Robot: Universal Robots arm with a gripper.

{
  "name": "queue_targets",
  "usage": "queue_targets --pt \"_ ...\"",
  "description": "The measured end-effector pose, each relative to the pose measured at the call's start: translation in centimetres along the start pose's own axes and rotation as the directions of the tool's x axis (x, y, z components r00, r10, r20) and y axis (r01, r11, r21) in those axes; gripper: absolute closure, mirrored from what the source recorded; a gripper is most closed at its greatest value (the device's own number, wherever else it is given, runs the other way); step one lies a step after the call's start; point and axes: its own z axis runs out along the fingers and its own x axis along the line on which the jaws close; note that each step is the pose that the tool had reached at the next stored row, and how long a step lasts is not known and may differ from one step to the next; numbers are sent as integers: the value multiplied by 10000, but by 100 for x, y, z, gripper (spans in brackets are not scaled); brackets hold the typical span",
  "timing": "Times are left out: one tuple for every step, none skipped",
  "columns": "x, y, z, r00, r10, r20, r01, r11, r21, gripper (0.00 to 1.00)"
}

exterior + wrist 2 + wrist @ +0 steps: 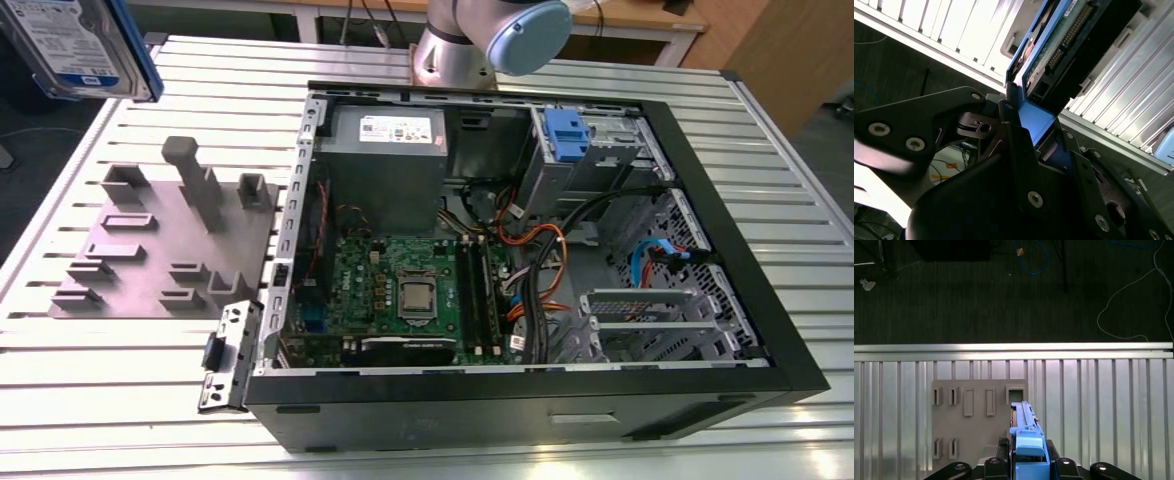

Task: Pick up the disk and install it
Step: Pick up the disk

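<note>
Pick-up looks done: the pincer (1026, 467) is clamped on the disk (1021, 415), lifted clear above the grey holder (979, 425) on the desk (1104, 415). Installing remains; the open computer case (747, 330) sits well apart, so the disk must be lined up with its bay.

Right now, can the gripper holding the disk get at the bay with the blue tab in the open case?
Probably yes. The gripper holds the disk clear of the case, whose open side faces up; the cables lie beside the bay.
</note>
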Motion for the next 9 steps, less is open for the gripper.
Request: queue_targets --pt "0 0 -4 10000 0 0 0 10000 0 63" --pt "0 0 -9 10000 0 0 0 10000 -1 63" --pt "-1 0 -12 10000 0 0 0 10000 0 63" --pt "0 0 -15 10000 0 0 0 10000 0 63" --pt "-1 0 -20 10000 0 0 0 10000 0 63" --pt "-1 0 -24 10000 0 0 0 10000 -1 63" --pt "-1 0 -27 10000 0 0 0 10000 0 63" --pt "-1 0 -31 10000 0 0 0 10000 0 63" --pt "-1 0 -35 10000 0 0 0 10000 0 63"
